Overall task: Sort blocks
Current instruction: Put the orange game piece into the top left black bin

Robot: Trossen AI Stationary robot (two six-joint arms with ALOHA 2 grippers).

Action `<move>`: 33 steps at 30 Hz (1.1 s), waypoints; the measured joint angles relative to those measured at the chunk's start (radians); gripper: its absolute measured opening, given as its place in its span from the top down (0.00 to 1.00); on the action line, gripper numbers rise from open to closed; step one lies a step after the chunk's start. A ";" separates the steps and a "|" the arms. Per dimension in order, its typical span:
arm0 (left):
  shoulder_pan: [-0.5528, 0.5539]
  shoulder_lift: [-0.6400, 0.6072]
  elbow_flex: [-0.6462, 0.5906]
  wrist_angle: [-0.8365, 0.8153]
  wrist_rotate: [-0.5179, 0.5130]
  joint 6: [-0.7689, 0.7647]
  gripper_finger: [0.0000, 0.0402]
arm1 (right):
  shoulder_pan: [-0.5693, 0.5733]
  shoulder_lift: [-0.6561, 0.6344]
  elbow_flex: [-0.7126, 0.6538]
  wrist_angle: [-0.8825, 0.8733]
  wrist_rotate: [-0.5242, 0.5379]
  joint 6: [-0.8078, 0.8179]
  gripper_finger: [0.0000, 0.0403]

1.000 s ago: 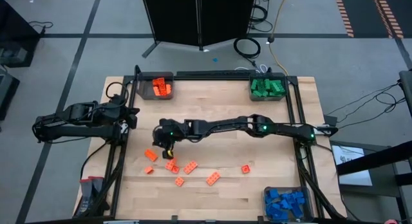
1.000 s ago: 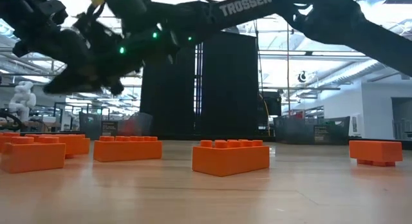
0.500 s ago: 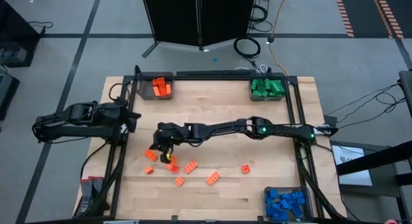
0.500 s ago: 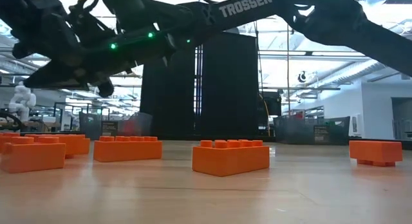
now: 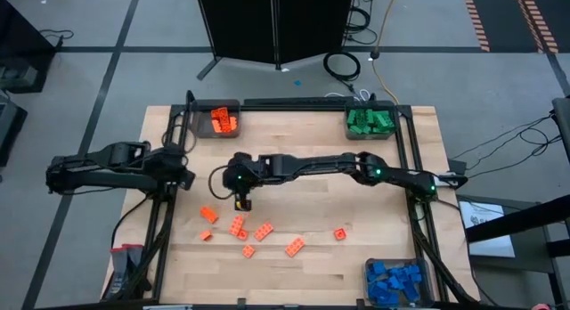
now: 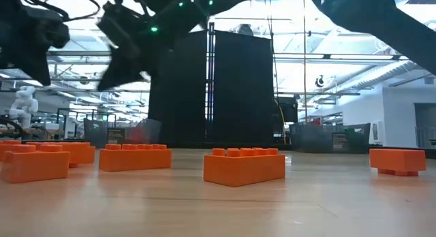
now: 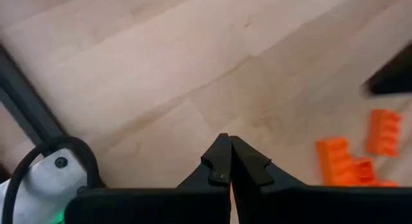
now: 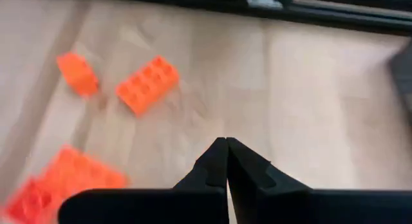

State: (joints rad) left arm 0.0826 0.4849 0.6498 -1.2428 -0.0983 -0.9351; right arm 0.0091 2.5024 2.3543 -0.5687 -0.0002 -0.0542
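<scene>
Beyond the right gripper (image 8: 226,141), whose pointed dark fingers are pressed together on nothing, studded orange blocks (image 8: 147,84) lie scattered on smooth pale wood; left gripper (image 7: 229,140) likewise closed.

The right arm, dark and jointed with small green lights along it, reaches far across from the right side towards the middle-left, stretched nearly level. Its black two-fingered right pincer (image 5: 243,201) points downward, and its wrist view shows the two fingertips (image 8: 219,161) pressed flat together with nothing between them. The left arm lies folded low along the left edge, elbow bent outward. Its black left pincer (image 5: 183,178) sits just inside that edge, its fingers (image 7: 222,161) likewise closed tip to tip and empty.
</scene>
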 joint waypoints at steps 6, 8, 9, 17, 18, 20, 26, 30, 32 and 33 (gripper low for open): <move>-0.042 0.210 0.001 0.004 -0.005 -0.003 1.00 | -0.012 -0.141 0.004 -0.262 0.081 -0.119 1.00; -0.083 0.276 0.005 0.010 -0.005 -0.013 1.00 | -0.025 -0.196 0.004 -0.384 0.083 -0.137 1.00; -0.110 0.306 0.009 0.017 -0.004 -0.025 1.00 | -0.032 -0.219 0.003 -0.438 0.085 -0.147 1.00; -0.367 0.393 -0.019 0.137 0.051 -0.220 1.00 | -0.062 -0.472 0.004 -0.667 0.253 -0.128 1.00; -0.396 0.393 -0.021 0.138 0.044 -0.259 1.00 | -0.063 -0.491 0.004 -0.676 0.277 -0.119 1.00; -0.452 0.393 -0.022 0.140 0.044 -0.349 1.00 | -0.063 -0.524 0.002 -0.686 0.313 -0.103 1.00; -0.604 0.460 -0.022 0.160 0.048 -0.600 1.00 | -0.062 -0.601 0.003 -0.725 0.373 -0.071 1.00; -0.671 0.569 -0.022 0.203 0.079 -0.705 1.00 | -0.062 -0.599 0.002 -0.749 0.372 -0.066 1.00; -0.695 0.635 -0.023 0.217 0.111 -0.742 1.00 | -0.062 -0.599 0.001 -0.763 0.369 -0.066 1.00; -0.704 0.664 -0.023 0.221 0.128 -0.756 1.00 | -0.062 -0.599 0.001 -0.762 0.368 -0.066 1.00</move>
State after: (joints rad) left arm -0.6216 1.1489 0.6273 -1.0214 0.0295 -1.6912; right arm -0.0528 1.9038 2.3554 -1.3309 0.3682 -0.1202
